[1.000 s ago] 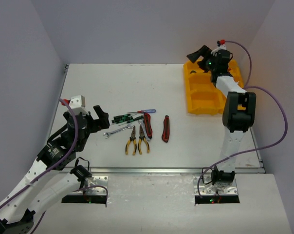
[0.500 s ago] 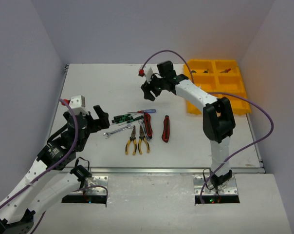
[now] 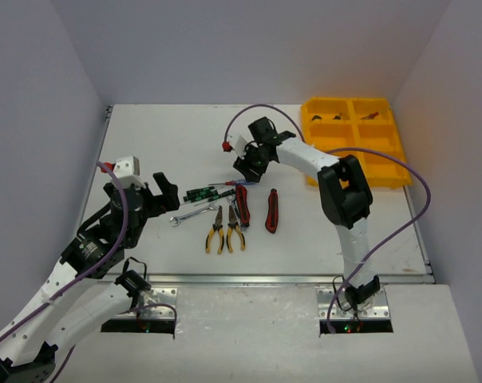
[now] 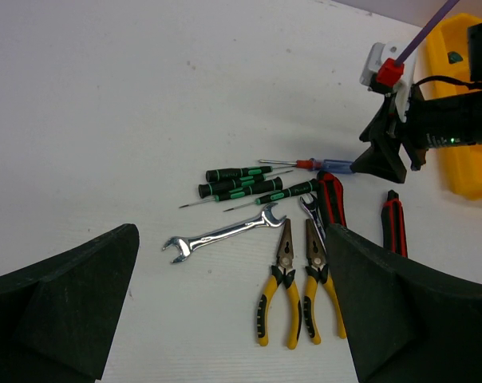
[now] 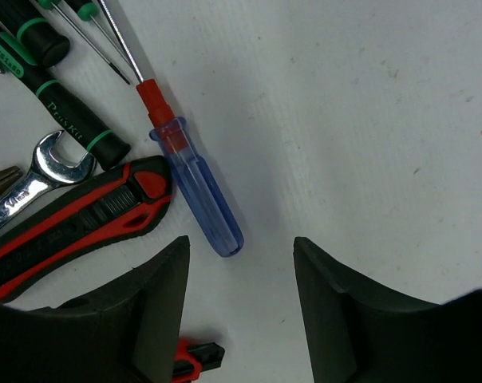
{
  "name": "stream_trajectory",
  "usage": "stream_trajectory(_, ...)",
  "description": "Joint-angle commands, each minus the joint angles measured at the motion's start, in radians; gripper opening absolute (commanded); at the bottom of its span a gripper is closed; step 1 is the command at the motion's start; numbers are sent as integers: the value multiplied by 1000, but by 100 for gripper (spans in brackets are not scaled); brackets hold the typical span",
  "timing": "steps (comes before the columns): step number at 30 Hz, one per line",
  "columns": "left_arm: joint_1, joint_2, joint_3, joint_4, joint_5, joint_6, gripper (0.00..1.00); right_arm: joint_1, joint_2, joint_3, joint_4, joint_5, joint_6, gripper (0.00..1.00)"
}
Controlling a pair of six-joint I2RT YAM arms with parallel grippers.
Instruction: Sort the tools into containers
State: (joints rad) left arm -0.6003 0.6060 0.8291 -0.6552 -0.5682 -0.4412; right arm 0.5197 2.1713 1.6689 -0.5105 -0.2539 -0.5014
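The tools lie in a cluster mid-table: green-handled screwdrivers (image 3: 201, 192), a blue-handled screwdriver (image 3: 242, 182), two red-and-black cutters (image 3: 242, 201) (image 3: 271, 210), a silver wrench (image 3: 191, 214) and two yellow-handled pliers (image 3: 226, 230). The yellow tray (image 3: 385, 171) stands at the far right. My right gripper (image 3: 247, 166) is open and empty just above the blue screwdriver (image 5: 197, 187), whose handle end lies between the fingers (image 5: 145, 319). My left gripper (image 3: 157, 195) is open and empty, left of the cluster, with the pliers (image 4: 277, 283) and wrench (image 4: 225, 233) in front of it.
The second wrench (image 4: 311, 215) lies partly under the left cutter (image 4: 330, 199). Small items lie in the tray's two far compartments (image 3: 373, 116). The right arm's purple cable (image 3: 257, 112) arcs over the table. Grey walls close in the table's left, far and right sides.
My right arm has swung from over the yellow tray leftward to the tool cluster and come down over the blue screwdriver. The left arm has not moved.
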Motion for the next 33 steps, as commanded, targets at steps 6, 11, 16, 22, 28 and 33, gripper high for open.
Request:
stream_trajectory(6, 12, -5, -1, 34, -5, 12, 100, 19, 73, 81, -4, -28, -19, 52)
stream_trajectory(11, 11, -5, 0, 35, -2, 13, 100, 19, 115, 91, 10, -15, -28, 46)
stream_trajectory(16, 11, -8, -1, 37, 1, 14, 100, 20, 162, 100, 22, 8, -34, 28)
stream_trajectory(22, 11, -14, -2, 37, 2, 15, 100, 19, 128, 58, 115, 90, -13, 4)
stream_trajectory(28, 11, -25, -2, 39, 4, 16, 100, -27, 30, 59, 199, 92, 200, 0)
stream_trajectory(33, 10, -33, -2, 40, 5, 16, 100, -247, -89, 85, 257, 90, 713, 0)
